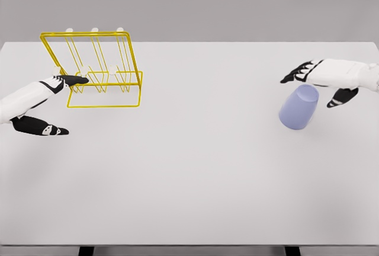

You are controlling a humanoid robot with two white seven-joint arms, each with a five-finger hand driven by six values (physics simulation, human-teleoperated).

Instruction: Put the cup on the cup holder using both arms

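Observation:
A pale blue cup (pixel 299 108) sits on the white table at the right, upside down, its wider end down. My right hand (pixel 320 84) hovers just behind and above it, fingers spread, thumb (pixel 341 97) beside the cup, not closed on it. A yellow wire cup holder (pixel 95 69) with white-tipped pegs stands at the far left. My left hand (pixel 56 102) is open beside the holder's left front corner, its fingertips (pixel 77 80) reaching the wire frame, the thumb (pixel 41 128) held lower.
The white table (pixel 189 167) spans the whole view, with its front edge near the bottom and its back edge against a grey wall. Wide bare surface lies between holder and cup.

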